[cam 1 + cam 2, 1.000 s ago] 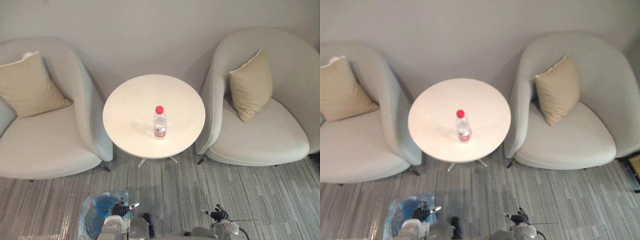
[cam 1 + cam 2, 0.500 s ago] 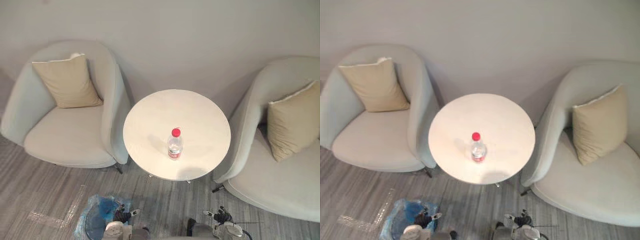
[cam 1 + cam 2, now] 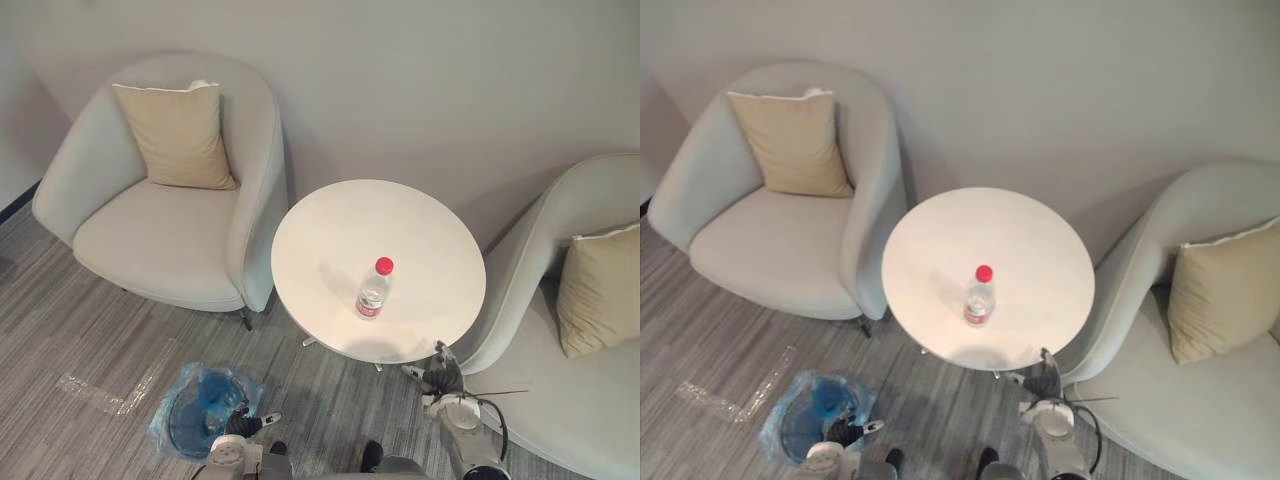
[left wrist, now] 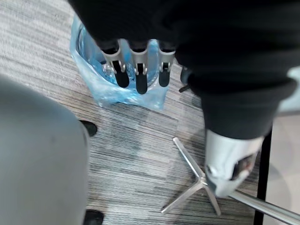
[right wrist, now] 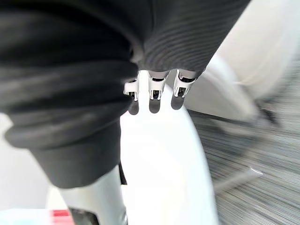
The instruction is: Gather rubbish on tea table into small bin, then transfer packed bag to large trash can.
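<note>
Right hand (image 3: 438, 380), fingers relaxed and empty, has risen to the 5 o'clock rim of the round white worktop (image 3: 330, 240). The clear red-capped plastic bottle (image 3: 373, 290) stands upright just beyond, so the reach seems begun. Left hand (image 3: 243, 424), open, hangs by the blue-bagged small bin (image 3: 195, 405) at 7 o'clock.

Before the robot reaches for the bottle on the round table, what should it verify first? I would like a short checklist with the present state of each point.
1. Upright bottle on the table, cap on: ok.
2. Empty right hand, fingers relaxed: ok.
3. That hand at the bottle: not ok; it is at the table's near edge, apart from it.
4. Ready small bin with blue bag on the floor: ok.
5. Empty left hand by the bin: ok.
</note>
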{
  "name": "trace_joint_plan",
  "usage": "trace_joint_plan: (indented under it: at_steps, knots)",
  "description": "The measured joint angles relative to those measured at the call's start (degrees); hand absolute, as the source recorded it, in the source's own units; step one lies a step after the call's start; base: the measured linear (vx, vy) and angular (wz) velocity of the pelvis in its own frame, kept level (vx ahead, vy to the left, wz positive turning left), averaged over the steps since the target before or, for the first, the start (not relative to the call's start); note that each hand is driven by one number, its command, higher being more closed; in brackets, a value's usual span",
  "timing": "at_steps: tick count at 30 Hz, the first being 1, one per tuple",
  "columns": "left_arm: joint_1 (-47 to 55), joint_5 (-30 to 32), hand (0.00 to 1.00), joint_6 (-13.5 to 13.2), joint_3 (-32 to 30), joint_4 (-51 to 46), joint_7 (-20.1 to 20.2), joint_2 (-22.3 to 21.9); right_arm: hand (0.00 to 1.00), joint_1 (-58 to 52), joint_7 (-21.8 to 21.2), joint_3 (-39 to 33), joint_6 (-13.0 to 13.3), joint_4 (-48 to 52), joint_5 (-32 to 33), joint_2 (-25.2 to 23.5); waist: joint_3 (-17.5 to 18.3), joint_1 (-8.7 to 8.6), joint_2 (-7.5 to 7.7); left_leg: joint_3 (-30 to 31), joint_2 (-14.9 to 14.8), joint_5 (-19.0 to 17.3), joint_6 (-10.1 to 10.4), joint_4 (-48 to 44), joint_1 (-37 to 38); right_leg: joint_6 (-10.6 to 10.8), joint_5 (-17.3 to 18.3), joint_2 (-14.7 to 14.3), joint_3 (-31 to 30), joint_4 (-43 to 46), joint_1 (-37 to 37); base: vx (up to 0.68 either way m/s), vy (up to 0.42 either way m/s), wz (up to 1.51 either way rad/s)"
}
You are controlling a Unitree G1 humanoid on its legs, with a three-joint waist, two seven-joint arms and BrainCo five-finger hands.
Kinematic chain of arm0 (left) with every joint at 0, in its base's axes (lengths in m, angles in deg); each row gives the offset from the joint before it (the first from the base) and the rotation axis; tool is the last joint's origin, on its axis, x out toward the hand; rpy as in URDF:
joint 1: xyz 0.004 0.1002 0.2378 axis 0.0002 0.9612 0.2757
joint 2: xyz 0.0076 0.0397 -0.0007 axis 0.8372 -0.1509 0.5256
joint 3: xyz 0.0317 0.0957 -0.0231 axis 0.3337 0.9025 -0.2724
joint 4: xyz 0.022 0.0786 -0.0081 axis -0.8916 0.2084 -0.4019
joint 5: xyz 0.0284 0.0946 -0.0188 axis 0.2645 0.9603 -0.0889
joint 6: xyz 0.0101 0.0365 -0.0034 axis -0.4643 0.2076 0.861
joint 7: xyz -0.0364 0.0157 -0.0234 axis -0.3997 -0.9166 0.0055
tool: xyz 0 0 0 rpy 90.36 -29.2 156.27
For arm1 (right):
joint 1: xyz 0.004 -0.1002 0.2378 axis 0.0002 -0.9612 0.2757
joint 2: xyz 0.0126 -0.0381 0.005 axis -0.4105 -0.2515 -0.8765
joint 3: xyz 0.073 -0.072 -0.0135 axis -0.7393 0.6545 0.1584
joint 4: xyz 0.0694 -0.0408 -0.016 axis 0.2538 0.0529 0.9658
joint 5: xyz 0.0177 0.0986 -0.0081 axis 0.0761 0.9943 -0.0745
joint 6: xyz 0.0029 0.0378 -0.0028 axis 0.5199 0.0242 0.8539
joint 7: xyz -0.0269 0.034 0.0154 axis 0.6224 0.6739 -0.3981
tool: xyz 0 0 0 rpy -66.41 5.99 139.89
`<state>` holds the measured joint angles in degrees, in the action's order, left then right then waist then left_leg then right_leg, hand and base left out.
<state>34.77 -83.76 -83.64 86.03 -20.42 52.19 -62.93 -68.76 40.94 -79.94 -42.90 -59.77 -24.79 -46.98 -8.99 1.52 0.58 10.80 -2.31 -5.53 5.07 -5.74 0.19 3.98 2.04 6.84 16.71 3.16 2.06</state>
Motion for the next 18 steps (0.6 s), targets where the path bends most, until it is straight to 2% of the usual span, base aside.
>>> trace_joint_plan:
  at_steps: [5,18]
  knots:
    - [0.03,0.09,0.00,-0.23,1.17,-0.15,-0.01,0.42,0.00,0.12,2.56,0.05,0.65,3.23,-5.40,-0.02,0.17,0.05,0.08,0.75,0.10,1.61,0.04,2.19,-0.13,0.13,-1.19,0.01,0.77,-2.01,0.09,-0.03,-0.002,0.09]
    - [0.11,1.03,0.00,-0.38,1.74,-0.14,0.07,0.34,0.00,4.61,5.62,1.45,0.68,3.19,-5.50,2.50,0.52,0.38,-0.80,4.65,1.18,1.90,-0.04,2.85,-1.45,0.59,-1.81,0.21,4.76,-5.30,1.93,0.03,0.003,0.15]
